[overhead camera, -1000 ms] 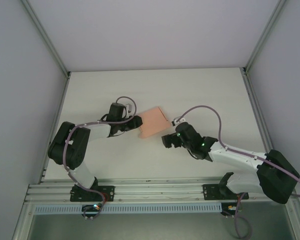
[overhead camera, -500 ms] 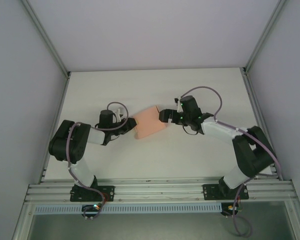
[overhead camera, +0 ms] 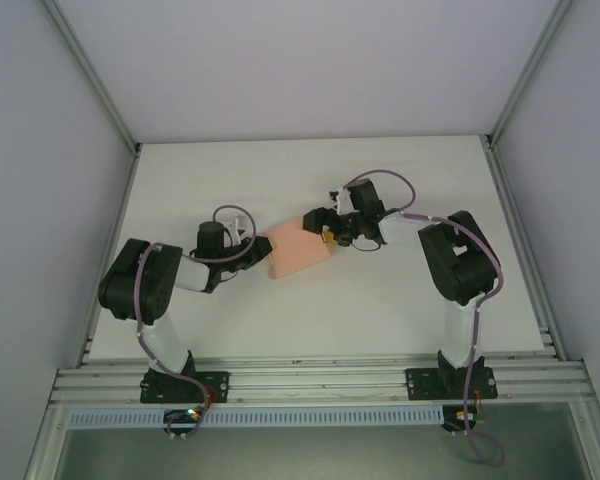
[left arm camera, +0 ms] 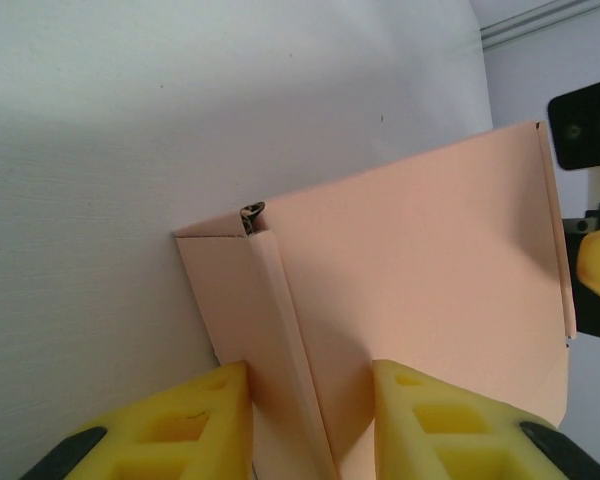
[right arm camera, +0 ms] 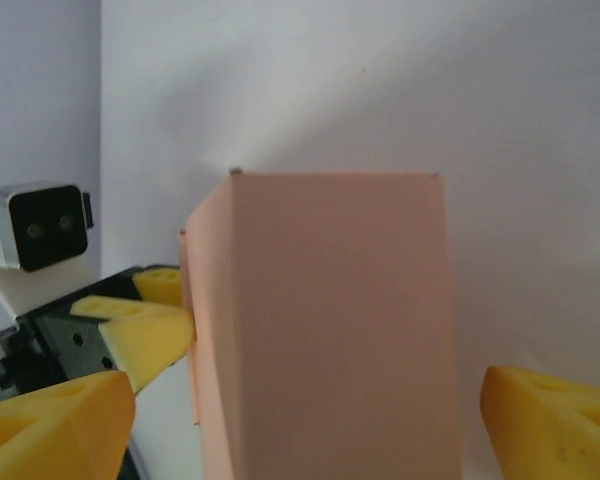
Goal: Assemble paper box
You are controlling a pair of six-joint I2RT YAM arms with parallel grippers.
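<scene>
Pinching a folded ridge along one edge of the paper box [left arm camera: 420, 270], the left gripper [left arm camera: 310, 400] has its yellow fingers [left arm camera: 180, 425] drawn close together, one on each side of the crease. The left wrist view cuts off the contact point itself, so the hold looks firm but is not certain. In the right wrist view, one of those fingertips meets the box's left side wall.

The right gripper [right arm camera: 305, 400] is spread wide and holds nothing. Its two yellow pads [right arm camera: 550, 425] stand on either side of the box, with a strip of bare surface showing between each pad and the cardboard.

From above, the right gripper sits at the box's far right corner and the left gripper at the opposite, left end, so the two face each other across the box.

The box is salmon-pink and already folded into a shallow rectangular shape. It has a flat top face and at least one side turned down. It is between the two grippers, near the middle of the white table [overhead camera: 400, 170]. Pale walls [overhead camera: 50, 150] enclose the table on three sides, and a metal rail [overhead camera: 310, 380] runs along the near edge where both arms are mounted.
</scene>
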